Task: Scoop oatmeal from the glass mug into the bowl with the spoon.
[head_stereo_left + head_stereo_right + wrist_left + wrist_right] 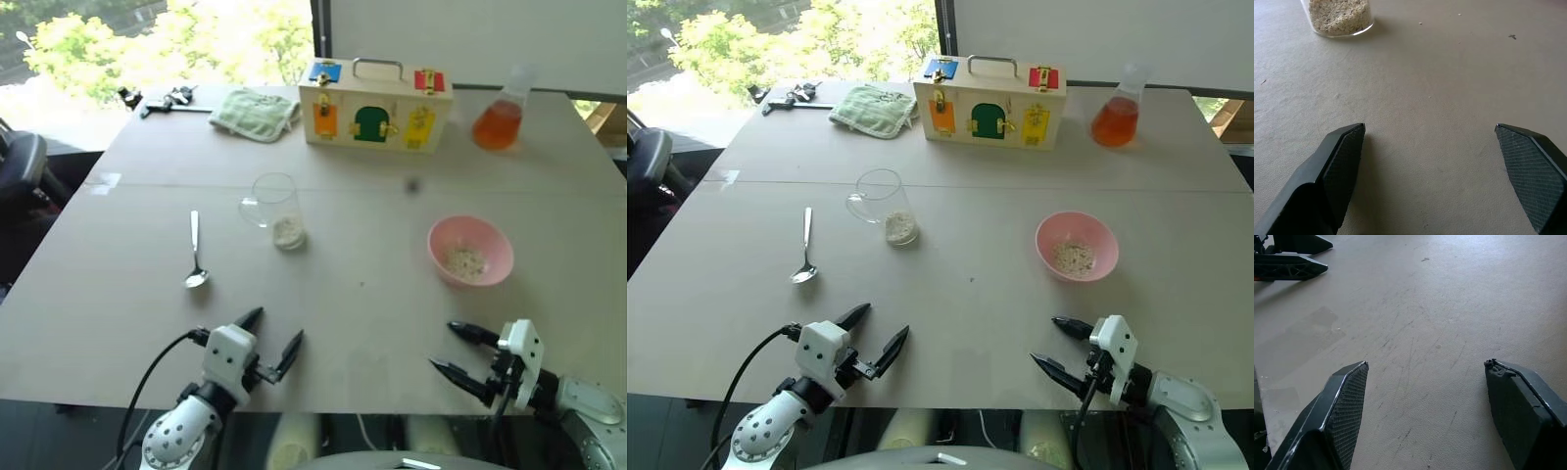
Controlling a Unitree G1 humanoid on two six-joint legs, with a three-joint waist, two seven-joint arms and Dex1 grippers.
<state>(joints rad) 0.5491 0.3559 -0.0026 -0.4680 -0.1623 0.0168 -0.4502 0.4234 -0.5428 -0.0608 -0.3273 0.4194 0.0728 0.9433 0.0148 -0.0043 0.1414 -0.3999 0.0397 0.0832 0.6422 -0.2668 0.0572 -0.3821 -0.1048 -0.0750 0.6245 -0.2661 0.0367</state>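
Two grippers wait at your near table [88,294] edge, left gripper [274,331] and right gripper [453,349], both wide open and holding nothing. One spoon [195,253] lies flat ahead of the left one. One glass mug [275,209] with oatmeal [289,232] stands just beside it. One bowl [470,251] sits ahead of the right one. A flask [500,116], toy box [374,103], cloth [256,113] and tools [162,100] line the far side. Bare table lies between.

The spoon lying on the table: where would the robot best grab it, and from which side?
Probably the thin handle of the spoon, from above with the open left hand, which is nearer. The spoon lies flat, handle pointing away, its scoop end nearest the robot.
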